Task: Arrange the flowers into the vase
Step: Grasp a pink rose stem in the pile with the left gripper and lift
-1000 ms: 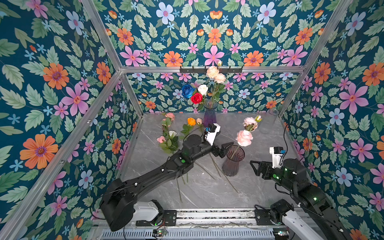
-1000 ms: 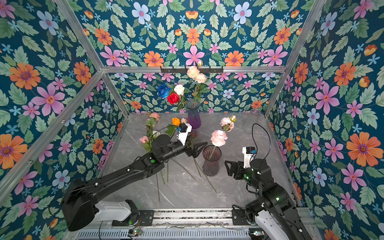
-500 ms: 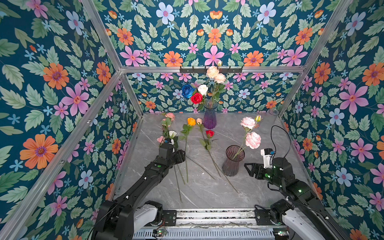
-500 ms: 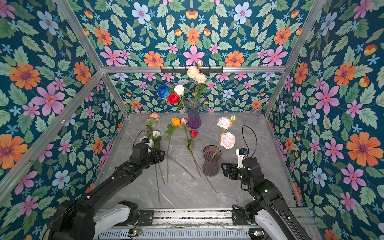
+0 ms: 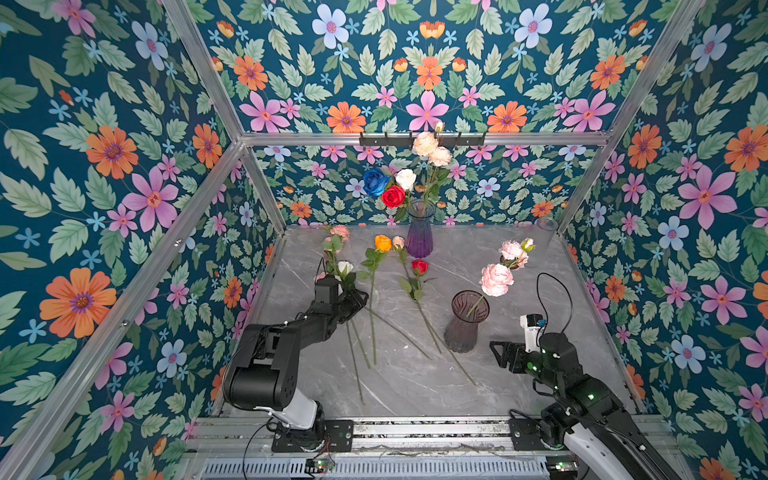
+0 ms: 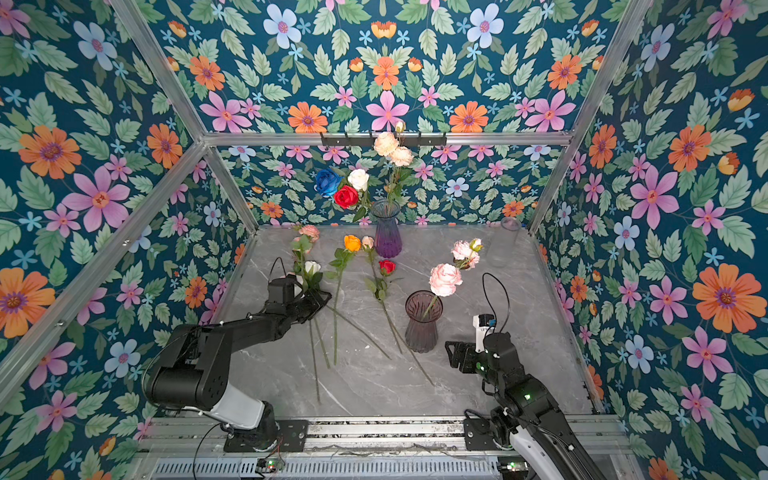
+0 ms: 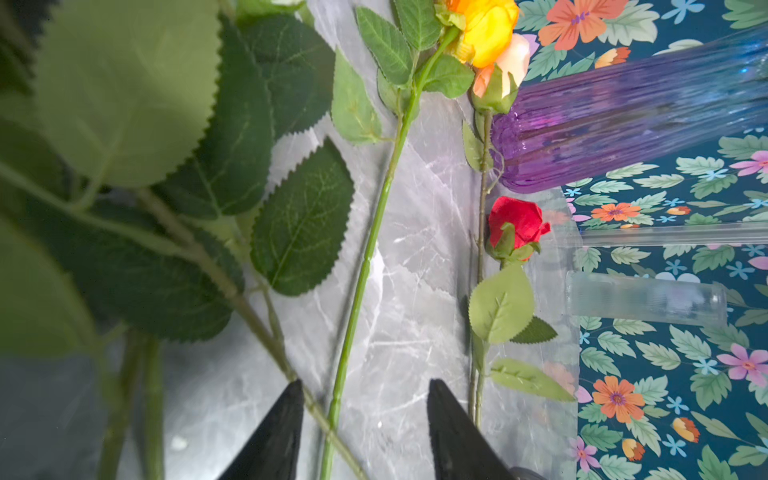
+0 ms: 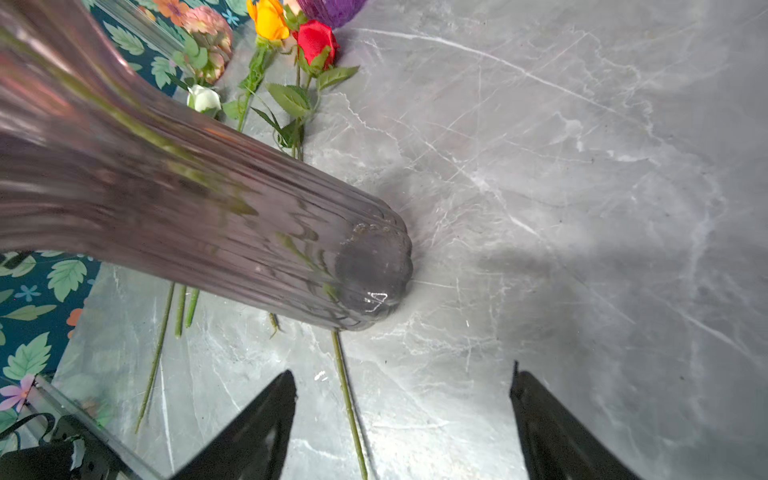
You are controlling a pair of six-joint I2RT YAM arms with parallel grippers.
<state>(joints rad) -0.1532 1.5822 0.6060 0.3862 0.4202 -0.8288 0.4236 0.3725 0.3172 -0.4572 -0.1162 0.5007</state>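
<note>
Several flowers lie on the grey marble table: a white rose, an orange rose and a red rose. My left gripper sits low over their stems, below the white rose. In the left wrist view its jaws stand partly apart, with the orange rose's stem and a crossing stem between them, neither pinched. A smoky vase holds pink peonies. My right gripper is open just right of its base, over a loose stem.
A purple vase at the back wall holds blue, white, red and cream flowers. A clear glass tube stands in the back right corner. Aluminium frame posts and flowered walls close in the table on three sides.
My left gripper left the smoky vase, swung left and came down over the lying stems, its jaws narrowing. A pink peony stayed in the vase. The right gripper came straight down near the vase base.
</note>
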